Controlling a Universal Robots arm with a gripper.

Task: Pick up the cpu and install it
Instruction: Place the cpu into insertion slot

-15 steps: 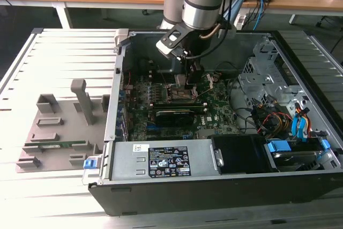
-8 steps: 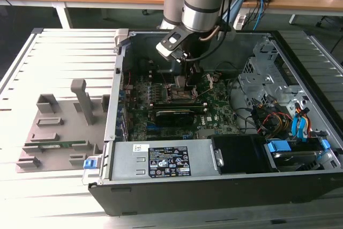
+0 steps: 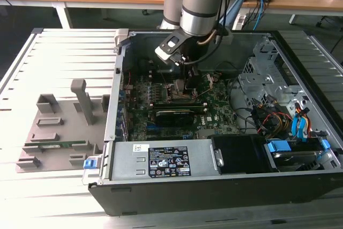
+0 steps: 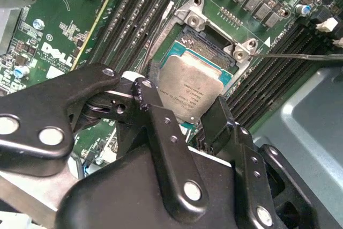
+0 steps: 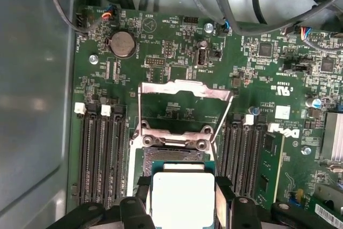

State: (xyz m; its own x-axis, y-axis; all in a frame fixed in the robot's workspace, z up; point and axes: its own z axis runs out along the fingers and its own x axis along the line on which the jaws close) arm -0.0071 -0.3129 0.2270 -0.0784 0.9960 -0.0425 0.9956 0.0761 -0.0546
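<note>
The cpu (image 4: 190, 92) (image 5: 182, 197) is a flat square chip with a dull silver top. My gripper (image 4: 185, 105) (image 5: 183, 194) is shut on it, one black finger (image 4: 149, 97) (image 5: 142, 189) pressing each opposite edge. It hangs just above the open socket (image 5: 170, 155) (image 4: 209, 44) on the green motherboard, covering the part of the socket nearer the gripper. The socket's metal load plate (image 5: 185, 90) stands flipped open beyond it. In the exterior view the gripper (image 3: 187, 78) reaches down into the middle of the open computer case (image 3: 110, 122).
Black memory slots (image 5: 102, 154) (image 5: 244, 156) flank the socket on both sides. The case wall (image 5: 32, 105) and cables (image 5: 236, 4) are close by. A drive cage (image 3: 268, 79) and power supply (image 3: 166, 159) fill the case's other parts. A grey fixture tray (image 3: 53, 132) lies on the exterior view's left.
</note>
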